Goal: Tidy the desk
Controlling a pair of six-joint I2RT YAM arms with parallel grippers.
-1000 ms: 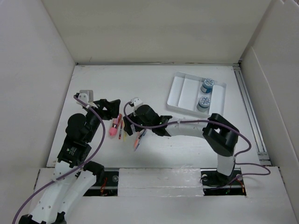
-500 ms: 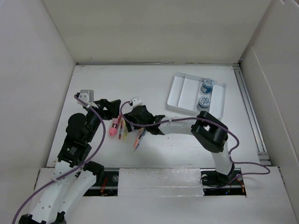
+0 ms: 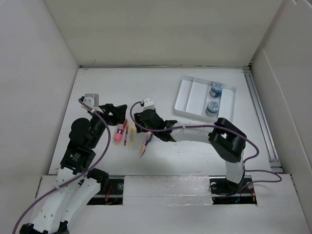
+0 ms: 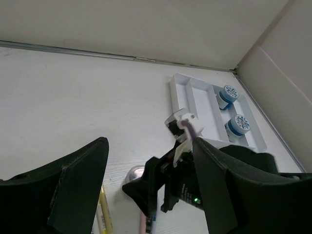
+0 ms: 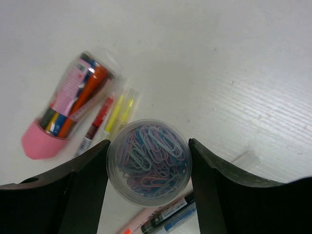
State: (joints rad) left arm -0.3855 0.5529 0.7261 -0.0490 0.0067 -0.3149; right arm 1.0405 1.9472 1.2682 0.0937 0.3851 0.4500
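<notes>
On the white desk [image 3: 195, 146] my right gripper [image 3: 145, 120] is shut on a clear round jar of coloured paper clips [image 5: 148, 163], one finger on each side. The jar shows partly in the left wrist view [image 4: 132, 174] and is hidden under the gripper in the top view. Just left of it lies a clear pen tube with a pink cap [image 3: 118, 133] [image 5: 63, 112], and beside that a red pen and a yellow highlighter [image 3: 127, 134]. My left gripper [image 3: 115, 113] [image 4: 150, 144] is open and empty, left of the right gripper.
An orange marker and a blue pen [image 3: 144, 145] lie just in front of the right gripper. A white compartmented tray [image 3: 194, 97] at the back right holds two blue-capped jars [image 3: 216, 89] [image 3: 212, 107]. Tall white walls border the desk.
My right gripper shifted slightly left toward the pens, then back right and a little farther. The left arm has not moved.
</notes>
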